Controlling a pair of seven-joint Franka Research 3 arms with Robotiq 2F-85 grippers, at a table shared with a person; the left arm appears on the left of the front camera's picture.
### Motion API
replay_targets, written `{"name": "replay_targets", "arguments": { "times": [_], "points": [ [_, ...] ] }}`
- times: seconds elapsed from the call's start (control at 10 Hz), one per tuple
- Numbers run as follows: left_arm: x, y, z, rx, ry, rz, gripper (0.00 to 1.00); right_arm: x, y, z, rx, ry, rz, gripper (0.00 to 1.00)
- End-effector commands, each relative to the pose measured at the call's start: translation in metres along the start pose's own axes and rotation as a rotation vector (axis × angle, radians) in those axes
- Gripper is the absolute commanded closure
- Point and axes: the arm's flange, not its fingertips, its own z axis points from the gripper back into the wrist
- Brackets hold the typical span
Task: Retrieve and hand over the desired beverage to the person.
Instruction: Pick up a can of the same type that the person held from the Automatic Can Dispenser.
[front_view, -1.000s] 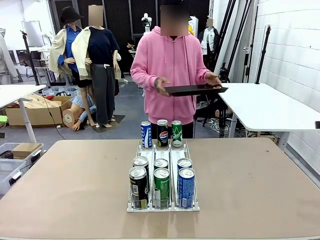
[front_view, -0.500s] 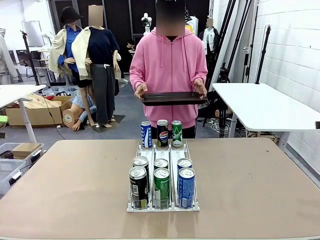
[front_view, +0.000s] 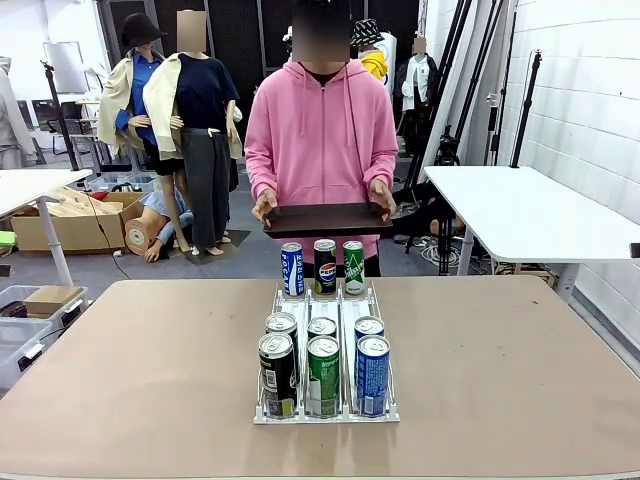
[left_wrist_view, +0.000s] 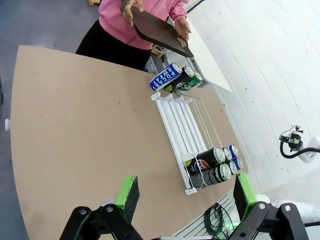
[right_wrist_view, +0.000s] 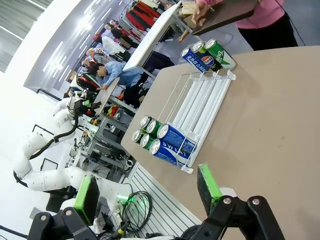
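The left pincer (left_wrist_view: 186, 181) hangs over the flat brown surface (left_wrist_view: 75, 125). Its two green pads (left_wrist_view: 128, 192) are spread wide apart, with nothing between them. From there, the clear plastic can rack (left_wrist_view: 175, 117) lies toward 1 o'clock.

In the front view the rack sits in the middle of the surface. Its long side runs from 6 o'clock, by the robot, to 12 o'clock, by the person. Every drink can stands straight up with its top up.

At the 6 o'clock end there are, from left to right, a black can (front_view: 277, 375), a green can (front_view: 323, 375) and a blue can (front_view: 372, 375). Three more cans with silver tops (front_view: 322, 327) stand right behind them, one in each lane. At the 12 o'clock end stand a blue and white can (front_view: 292, 269), a black can with a round red and blue mark (front_view: 325, 266) and a green and white can (front_view: 353, 267). The lanes between the two groups are bare.

The person in a pink hooded sweatshirt (front_view: 322, 130) stands past the 12 o'clock edge and holds a flat dark tray (front_view: 325, 219). One hand (front_view: 264, 207) is at the tray's 9 o'clock end and the other hand (front_view: 381, 200) is at its 3 o'clock end. The tray is level, and its long side runs from 9 to 3 o'clock.

The right pincer (right_wrist_view: 147, 187) also hangs over the surface, with its pads spread wide and nothing between them.
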Motion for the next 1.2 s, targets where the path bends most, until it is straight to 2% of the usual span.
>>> {"name": "replay_targets", "arguments": {
  "times": [0.0,1.1],
  "points": [
    [0.0010,-0.0022,0.0021,-0.015,-0.014,0.003,0.00,-0.0015,-0.0016,0.0007,0.011,0.000,0.005,0.00],
    [0.0010,-0.0022,0.0021,-0.015,-0.014,0.003,0.00,-0.0015,-0.0016,0.0007,0.011,0.000,0.005,0.00]
  ]
}}
